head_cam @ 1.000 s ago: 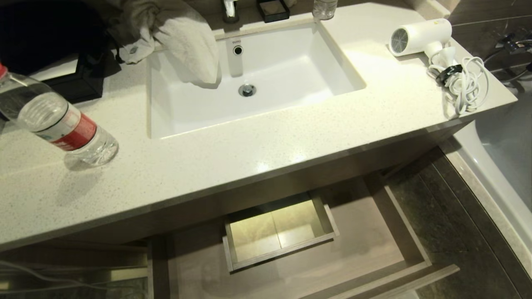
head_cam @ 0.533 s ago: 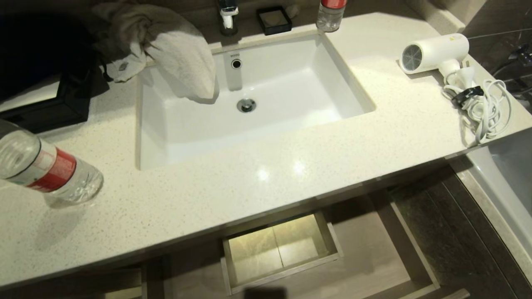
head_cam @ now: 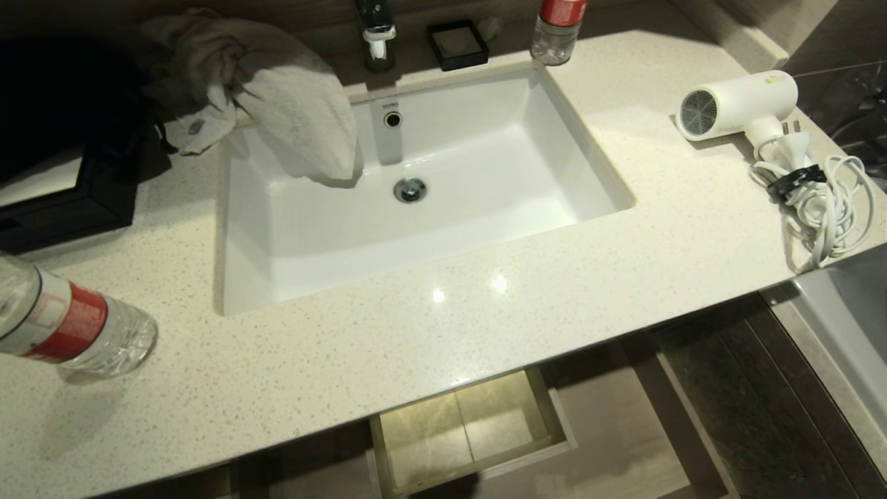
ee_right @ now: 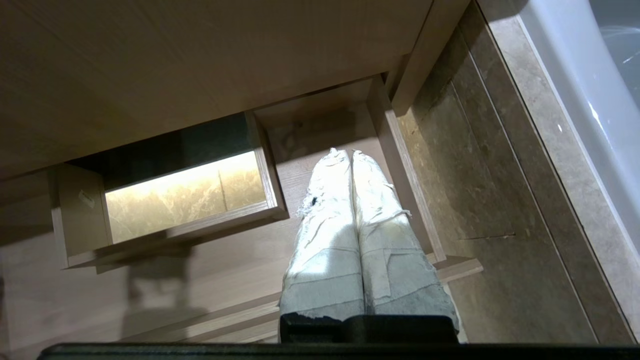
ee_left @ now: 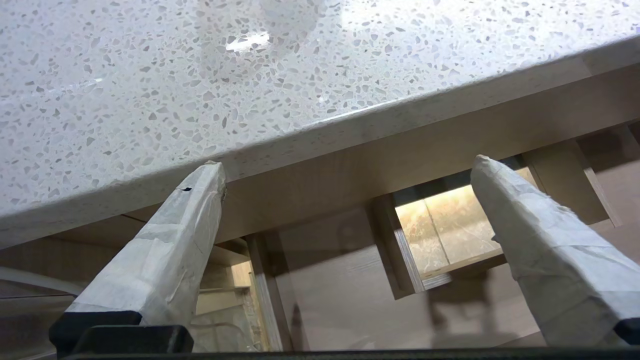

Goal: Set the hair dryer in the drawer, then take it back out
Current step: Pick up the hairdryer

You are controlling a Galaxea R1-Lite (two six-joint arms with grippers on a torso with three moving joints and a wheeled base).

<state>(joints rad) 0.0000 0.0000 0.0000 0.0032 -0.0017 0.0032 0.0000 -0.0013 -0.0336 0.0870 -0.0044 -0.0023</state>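
The small white hair dryer (head_cam: 739, 105) lies on the speckled white stone surface (head_cam: 443, 326), right of the white rectangular sink (head_cam: 416, 187), barrel sideways, nearer the right claw (ee_right: 351, 155), pinched shut, empty, over the open wood-grain drawer (ee_right: 320, 130) below; left claw (ee_left: 345, 170) gapes wide.

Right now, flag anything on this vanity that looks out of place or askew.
A crumpled towel hangs over the sink rim into the basin. The hair dryer lies on its side, its cord bundled near the countertop edge. The drawer below stands open. No spill or damage shows.
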